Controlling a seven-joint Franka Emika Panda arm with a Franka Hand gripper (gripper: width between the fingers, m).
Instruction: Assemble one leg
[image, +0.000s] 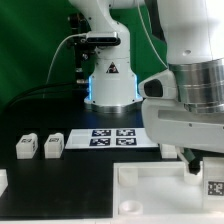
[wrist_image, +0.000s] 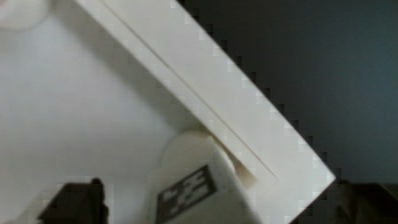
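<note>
So in the exterior view we've got the arm's wrist filling the right side, w/ the gripper down low over the big white panel at the bottom. Between the fingers there's a leg, its b&w tag facing the cam, right at the exterior view's right edge. It sits over the panel's corner area, but we can't tell if it's touching the panel or just above it.

The wrist view is a close-up: same leg w/ its tag showing, next to a raised edge of the panel. Dark fingertips poke in at the frame edge. The gripper is open around the leg, fingers on either side of it.

Two more legs are on the black table over at the exterior view's left, a first spare leg and a second spare leg, standing just beside each other, well apart from the gripper. The marker board lies flat behind them, near the robot base. Another white bit shows at the far left edge, too cropped to ID.
</note>
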